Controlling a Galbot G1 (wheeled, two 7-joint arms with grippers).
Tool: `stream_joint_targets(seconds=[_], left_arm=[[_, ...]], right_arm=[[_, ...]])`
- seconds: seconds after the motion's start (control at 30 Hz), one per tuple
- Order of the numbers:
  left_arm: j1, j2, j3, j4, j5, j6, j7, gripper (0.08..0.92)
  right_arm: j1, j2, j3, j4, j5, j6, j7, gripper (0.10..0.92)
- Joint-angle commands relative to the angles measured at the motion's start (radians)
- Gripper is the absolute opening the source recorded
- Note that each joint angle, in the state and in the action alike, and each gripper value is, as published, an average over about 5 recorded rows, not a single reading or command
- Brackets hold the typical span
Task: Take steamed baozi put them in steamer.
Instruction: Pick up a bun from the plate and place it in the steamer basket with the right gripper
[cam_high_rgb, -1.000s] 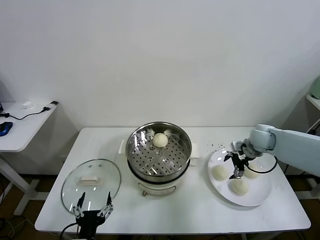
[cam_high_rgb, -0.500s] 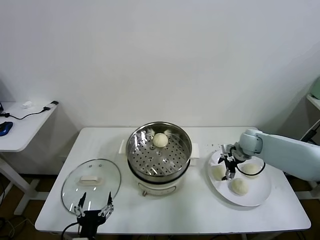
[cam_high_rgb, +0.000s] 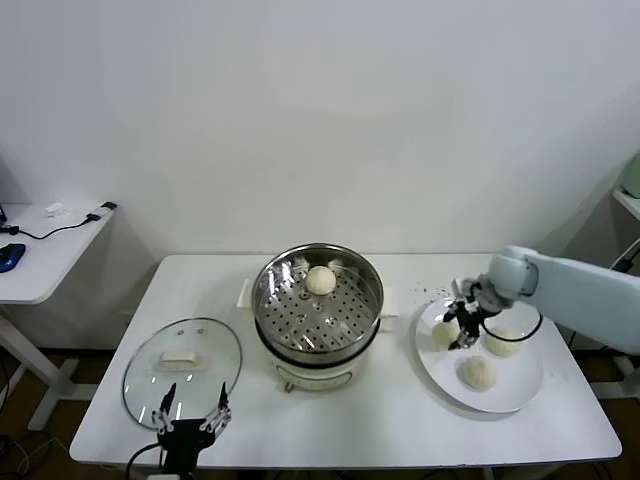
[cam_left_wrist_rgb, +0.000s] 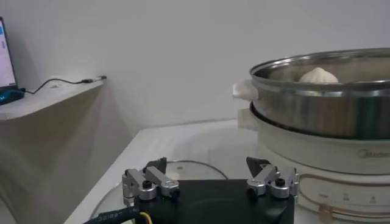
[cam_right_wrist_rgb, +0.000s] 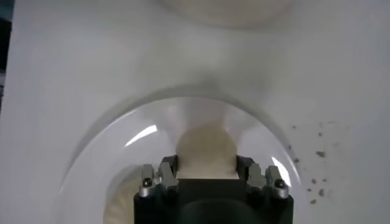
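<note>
Left gripper (cam_high_rgb: 188, 424) parked at the table's near edge, just beside the round glass lid with cream handle (cam_high_rgb: 182, 360), jaws wide, holding nothing. Round shiny stainless-steel steamer pot w/ perforated floor (cam_high_rgb: 318, 300) sits mid-table; one cream-white domed baozi bun (cam_high_rgb: 320, 280) already inside, toward the back. Flat white plate (cam_high_rgb: 520, 392) holds three more buns. Right gripper (cam_high_rgb: 460, 325) is over the leftmost bun (cam_high_rgb: 443, 334), fingers (cam_right_wrist_rgb: 168, 175) pressed on both its sides – closed on it. Buns look light, soft, easily dented; best taken across the widest part w/ gentle squeeze. Hard to tell: whether the bun has left the plate; its underside is hidden by the gripper body
</note>
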Motion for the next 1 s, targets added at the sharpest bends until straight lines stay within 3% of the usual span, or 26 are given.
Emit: stream_joint_targets(seconds=[0.03,0.27,0.47,0.73,1.0], left_arm=[[0.002,0.005,0.009,-0.003,0.001,-0.004,0.001,0.823],[0.005,0.014,0.025,-0.018,-0.001,-0.01,0.002,0.823],[0.01,0.016,0.032,-0.035,-0.001,-0.009,0.001,0.823],[0.02,0.013,0.025,-0.047,0.0,-0.009,-0.003,0.823],[0.02,0.005,0.024,-0.047,0.0,-0.008,-0.008,0.823]], right_arm=[[0.398,0.042,-0.105,0.038,0.201,0.015,-0.093,0.628],[0.557,0.241,-0.083,0.105,0.481,-0.068,-0.043,0.628],[0.506,0.433,-0.113,0.21,0.622,-0.146,0.069,0.628],[0.344,0.641,-0.136,0.108,0.582,-0.196,0.159,0.629],[0.222,0.719,-0.132,-0.046,0.503,-0.223,0.199,0.628]])
